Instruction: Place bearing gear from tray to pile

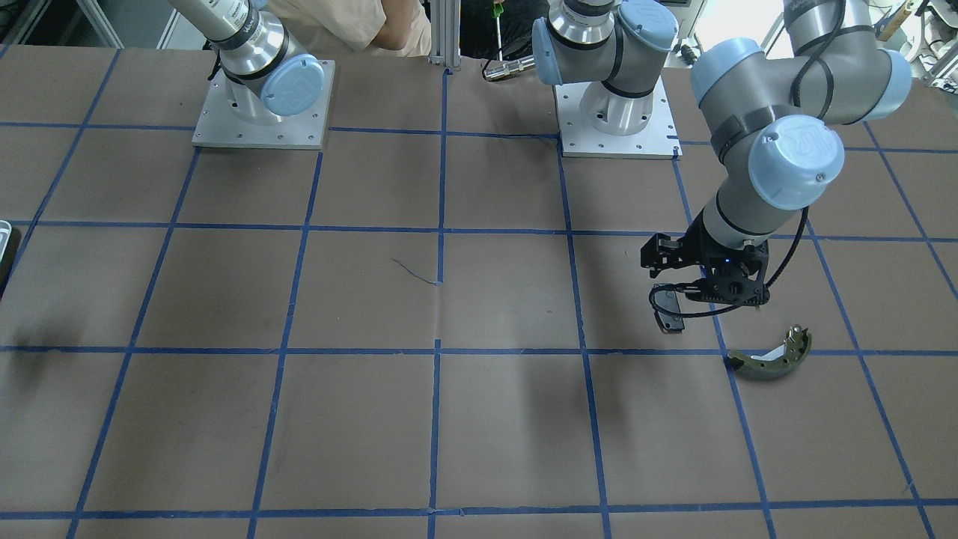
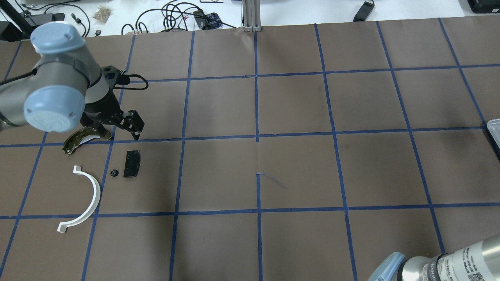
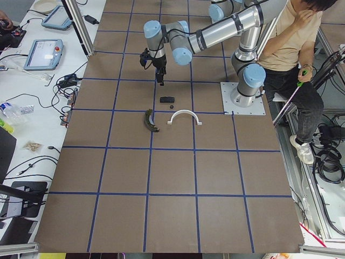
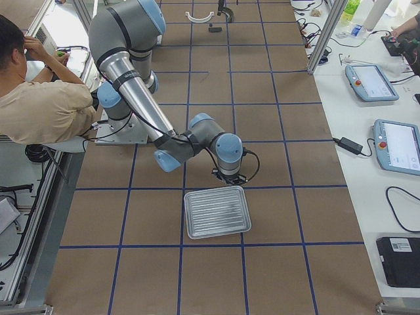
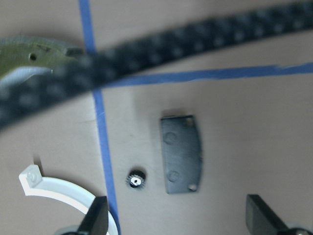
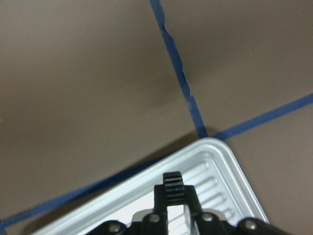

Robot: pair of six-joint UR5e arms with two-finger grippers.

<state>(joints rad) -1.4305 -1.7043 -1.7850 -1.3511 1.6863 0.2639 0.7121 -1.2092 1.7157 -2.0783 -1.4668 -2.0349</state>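
Note:
My right gripper (image 6: 172, 198) is shut on a small black toothed bearing gear (image 6: 172, 184) and holds it just above a corner of the ribbed white tray (image 6: 220, 161); the exterior right view shows the tray (image 4: 216, 211) under that arm. The pile lies at the table's left: a white half-ring (image 2: 91, 195), a black plate (image 2: 132, 164), a tiny black gear (image 2: 114, 173) and an olive brake shoe (image 2: 82, 139). My left gripper (image 2: 119, 134) hangs open and empty above the pile; its fingertips (image 5: 98, 218) frame the plate (image 5: 181, 153) and gear (image 5: 135, 180).
Brown paper with a blue tape grid covers the table. A tray corner shows at the overhead view's right edge (image 2: 494, 130). A seated operator (image 4: 39, 105) is beside the robot bases. Cables and tablets lie beyond the table's far edge.

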